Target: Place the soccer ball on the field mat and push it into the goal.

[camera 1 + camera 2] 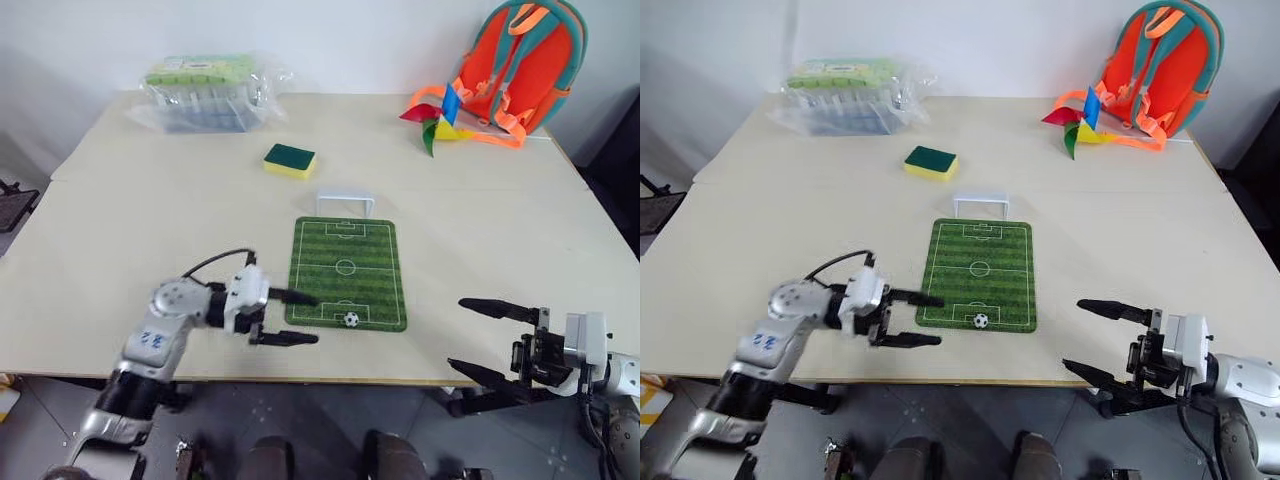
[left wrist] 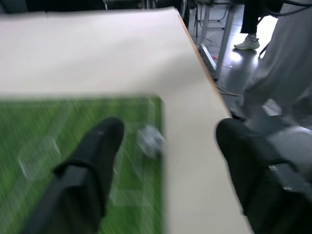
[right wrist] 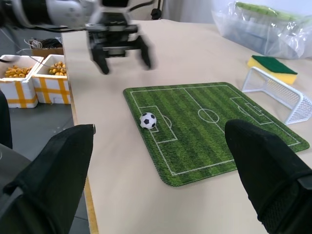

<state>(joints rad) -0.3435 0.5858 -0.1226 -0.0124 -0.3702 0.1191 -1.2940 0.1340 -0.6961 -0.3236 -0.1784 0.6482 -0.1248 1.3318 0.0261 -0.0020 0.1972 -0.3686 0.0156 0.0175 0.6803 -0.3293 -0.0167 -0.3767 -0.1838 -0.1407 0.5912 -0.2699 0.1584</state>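
Lab or workroom, plain table (image 1: pixel 150 210), storage bins (image 3: pixel 34 80)

Table: we see a wide beige rectangular tabletop (image 1: pixel 150 220) carrying everything listed here but the crates.
Sponge: a rectangular yellow sponge with a dark green top (image 1: pixel 290 160) lies flat near the table's middle.
Bag: a clear plastic bag of green-lidded containers (image 1: pixel 205 92) rests at the far left corner.
Pinwheel: a multicoloured paper pinwheel (image 1: pixel 437 117) lies at the far right.
Backpack: an orange fabric backpack with teal trim (image 1: pixel 520 60) stands behind it against the wall.
Crates: we count 2 white foam boxes with yellow tape (image 3: pixel 34 80) on the floor beside the table, holding small orange pieces.
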